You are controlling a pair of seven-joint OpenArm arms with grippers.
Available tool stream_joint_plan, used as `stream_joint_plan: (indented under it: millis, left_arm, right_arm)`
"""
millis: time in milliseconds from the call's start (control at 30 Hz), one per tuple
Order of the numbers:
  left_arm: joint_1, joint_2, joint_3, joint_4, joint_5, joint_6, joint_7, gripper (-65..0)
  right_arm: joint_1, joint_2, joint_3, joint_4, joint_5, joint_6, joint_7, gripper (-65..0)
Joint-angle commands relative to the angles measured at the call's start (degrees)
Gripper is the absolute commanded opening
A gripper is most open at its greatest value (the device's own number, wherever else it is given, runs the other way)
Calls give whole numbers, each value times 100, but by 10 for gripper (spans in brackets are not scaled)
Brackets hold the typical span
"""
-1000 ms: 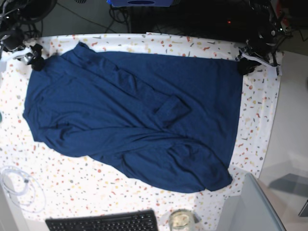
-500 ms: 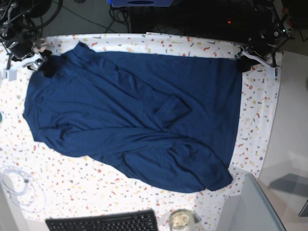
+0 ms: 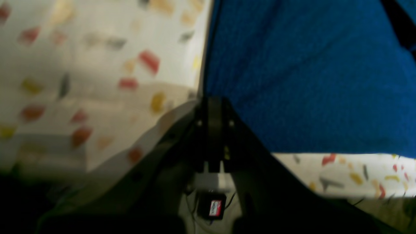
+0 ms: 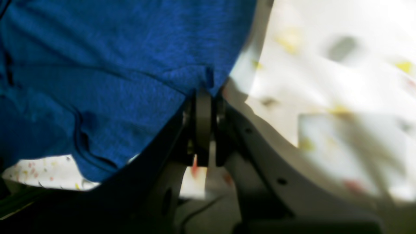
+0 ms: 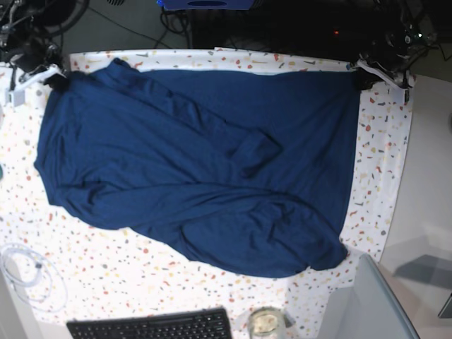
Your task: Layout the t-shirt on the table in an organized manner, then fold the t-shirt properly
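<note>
The t-shirt (image 5: 198, 162) is spread, wrinkled, across the counter (image 5: 385, 183), with its far edge drawn toward the back rim. The left hand (image 3: 213, 100) is pressed together on the shirt's far corner, and the right hand (image 4: 204, 92) is likewise pinched on the opposite far corner.

A slip is judged the main risk: only a thin edge of fabric appears to be caught in each hand, so a sharp pull could free one corner and leave the shirt skewed. The white patterned cloth on the counter may also have been nipped along with the shirt (in the left wrist view it lies right beside the jaws), and it would then be dragged too. The diagonal folds near the middle could be locked in if the pull is uneven.

The wrist views show each pinch closely, which the base view gives only as dark blobs. The base view alone shows the whole garment, the keyboard (image 5: 152, 326) and the coiled cable (image 5: 28, 272).
</note>
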Motion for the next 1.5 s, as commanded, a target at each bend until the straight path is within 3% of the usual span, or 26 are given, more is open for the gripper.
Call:
stream_joint_plan:
  millis: [0,167,833,967,1100,1233,1333,1467]
  left_arm:
    - [12,-82,-20,150,-51,-12,-67,-650]
    - [21,-82,-20,168,-51,-12,-67,-650]
    - [21,-91,-12,177,-42,-12,-58,-650]
    - [3,-179,-20,185,-42,-12,364,-650]
    - [-5,-187,-20,264,-42,-12,399,-650]
    - [56,-170,-20,713,-42,-12,496,-650]
    - [-23,-170,-29,977,-51,-12,1015,-650]
    - [-111,-152,-29,1293,-51,-12,1235,-650]
  right_arm:
    - [19,17,94,227,62,47,-11,-648]
    - [-148,-9,147,737,53,47,-372,-648]
    - [-25,-9,138,596,-386,47,-372,-647]
    - [-43,-9,138,605,-395,47,-372,-648]
    - [-43,-62,138,957,-553,47,-574,-647]
    - [-34,-273,138,1616,-659,-476,-873,-648]
    - [36,-361,138,1959,-668,-687,-1049,-648]
    - [247,-361,138,2196,-668,-1320,-1418,-647]
